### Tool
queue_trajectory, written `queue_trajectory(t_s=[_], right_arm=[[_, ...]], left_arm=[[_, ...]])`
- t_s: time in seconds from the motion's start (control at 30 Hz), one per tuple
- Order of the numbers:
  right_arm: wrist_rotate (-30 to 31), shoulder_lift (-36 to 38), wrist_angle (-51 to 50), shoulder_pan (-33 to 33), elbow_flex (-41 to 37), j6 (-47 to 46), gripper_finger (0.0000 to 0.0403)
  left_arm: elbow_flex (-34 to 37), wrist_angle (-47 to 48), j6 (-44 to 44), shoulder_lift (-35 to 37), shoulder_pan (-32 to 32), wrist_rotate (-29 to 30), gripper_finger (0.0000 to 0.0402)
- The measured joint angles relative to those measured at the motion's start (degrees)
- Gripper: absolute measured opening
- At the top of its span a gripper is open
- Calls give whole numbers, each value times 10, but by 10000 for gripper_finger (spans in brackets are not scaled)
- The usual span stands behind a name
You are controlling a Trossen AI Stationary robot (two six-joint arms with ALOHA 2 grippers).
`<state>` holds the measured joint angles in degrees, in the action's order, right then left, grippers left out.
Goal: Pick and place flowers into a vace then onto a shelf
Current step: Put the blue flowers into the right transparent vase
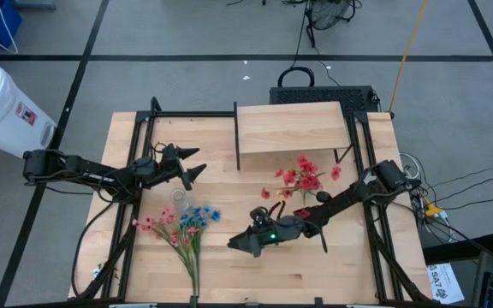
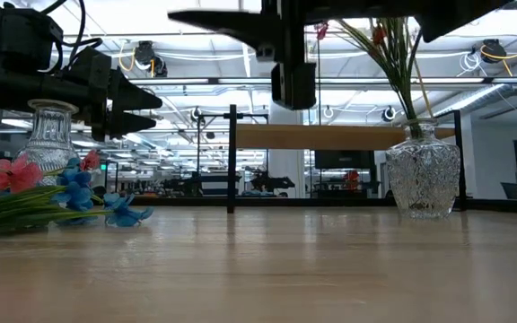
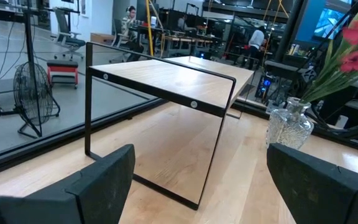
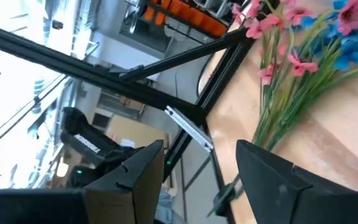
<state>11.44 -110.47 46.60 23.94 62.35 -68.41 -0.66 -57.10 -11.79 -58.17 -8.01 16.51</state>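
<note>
A bunch of pink and blue flowers (image 1: pixel 184 228) lies flat on the tabletop, also visible in the right wrist view (image 4: pixel 303 59) and the low view (image 2: pixel 52 184). An empty glass vase (image 1: pixel 178 198) (image 2: pixel 49 135) stands just beyond it. Red flowers (image 1: pixel 302 177) stand with their stems in a second glass vase (image 2: pixel 423 178) (image 3: pixel 289 124). The shelf (image 1: pixel 291 128) (image 3: pixel 179 81) stands at the table's far side. My left gripper (image 1: pixel 197 165) (image 3: pixel 197 186) is open, raised near the empty vase and facing the shelf. My right gripper (image 1: pixel 240 244) (image 4: pixel 201 180) is open, right of the lying flowers.
Black frame rails (image 1: pixel 139 171) run along the left and right sides of the table. A white cylindrical bin (image 1: pixel 2 107) stands off the table at the left. Bare wood lies between the shelf's legs and along the near edge (image 1: pixel 315 274).
</note>
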Motion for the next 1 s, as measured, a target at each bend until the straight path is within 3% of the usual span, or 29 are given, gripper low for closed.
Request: queue_trajectory(t_s=[0.53, 0.7, 0.8, 1.0], right_arm=[[36, 2, -15, 46, 1, -46, 188], [72, 0, -34, 59, 3, -45, 187], [78, -23, -37, 59, 30, -42, 187], [32, -89, -37, 45, 116, -33, 187]], left_arm=[[0, 0, 0, 0, 0, 0, 365], [0, 0, 0, 0, 0, 0, 365], [0, 0, 0, 0, 0, 0, 365], [0, 0, 0, 0, 0, 0, 365]])
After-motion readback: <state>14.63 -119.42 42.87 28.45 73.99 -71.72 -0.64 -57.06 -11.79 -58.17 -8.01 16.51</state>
